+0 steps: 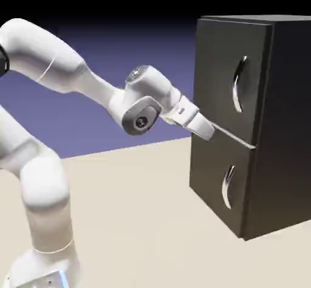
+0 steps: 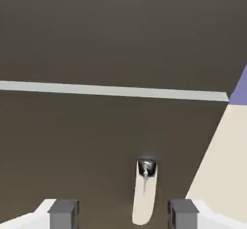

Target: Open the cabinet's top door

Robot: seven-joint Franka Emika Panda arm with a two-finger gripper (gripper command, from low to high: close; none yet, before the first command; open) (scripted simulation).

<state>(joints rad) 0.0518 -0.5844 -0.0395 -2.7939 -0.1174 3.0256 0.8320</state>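
Observation:
The cabinet (image 1: 285, 129) is a tall dark box at the exterior view's right. Its top door (image 1: 212, 68) lies flush and carries a long curved silver handle (image 1: 240, 85). My gripper (image 1: 208, 131) is at the front's left edge, level with the pale seam (image 1: 237, 140) between the two doors and well below and left of that handle. In the hand view the dark front fills the picture, crossed by the light grey seam (image 2: 111, 91). My gripper (image 2: 123, 217) is open with both grey fingertips (image 2: 62, 213) apart. A silver handle (image 2: 145, 192) shows beyond them; whose door it belongs to is unclear.
The lower door (image 1: 209, 177) has a shorter silver handle (image 1: 228, 186) and is also flush. The beige table (image 1: 140, 220) stretches in front of the cabinet, and a strip of the table (image 2: 222, 165) shows past the cabinet's edge in the hand view.

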